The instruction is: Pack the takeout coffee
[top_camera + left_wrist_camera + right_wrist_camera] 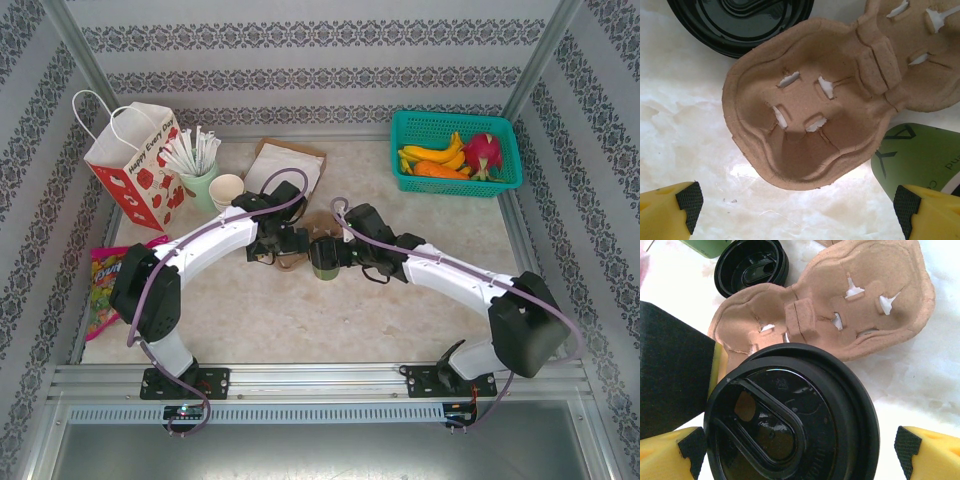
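- Coffee [790,415], the small green cup with the black lid, stands upright near the middle of the desk [680,100], just beside the brown pulp cup carrier [810,120].
- My right hand [800,447] is spread wide and straddles the cup from above. One pad sits close to the lid's rim and there is a clear gap on the other side, so nothing is gripped.
- My left hand [796,202] is wide and empty too. It hangs over the carrier's near pocket, with the cup's green side just off its right finger [907,202].
- The carrier lies flat with its pockets up. I judge the cup is meant to seat in one of them, with my left hand placed to steady the carrier.
- The paper bag [135,165] stands at the far left, well apart from the coffee.
- A loose black lid [751,267] lies just beyond the carrier.
- A cup of straws [195,170] and a stack of lidless cups [226,190] stand beside the bag.
- A fruit basket [455,150] sits far right.
- In the way, I judge: my two hands crowd the same spot, and the straws and cups guard the bag's near side.
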{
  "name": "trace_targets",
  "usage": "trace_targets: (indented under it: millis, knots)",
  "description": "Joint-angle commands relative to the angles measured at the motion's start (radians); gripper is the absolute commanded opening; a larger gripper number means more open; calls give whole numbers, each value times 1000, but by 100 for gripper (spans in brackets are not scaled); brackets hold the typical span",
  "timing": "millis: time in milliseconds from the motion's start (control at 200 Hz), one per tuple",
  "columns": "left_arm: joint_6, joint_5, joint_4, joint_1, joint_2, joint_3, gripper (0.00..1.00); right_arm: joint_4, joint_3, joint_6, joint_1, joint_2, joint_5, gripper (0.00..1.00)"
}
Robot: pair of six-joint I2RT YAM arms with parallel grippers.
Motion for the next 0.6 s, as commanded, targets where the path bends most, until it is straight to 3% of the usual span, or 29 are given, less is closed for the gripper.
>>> trace_targets:
  millis: [0,595]
  knots:
    - [-17,19,25,1,20,-13,99,-20,32,-13,13,25,15,98]
    - [-25,-10,13,4,13,-26,100,48,-6,-6,16,-16,-41,98]
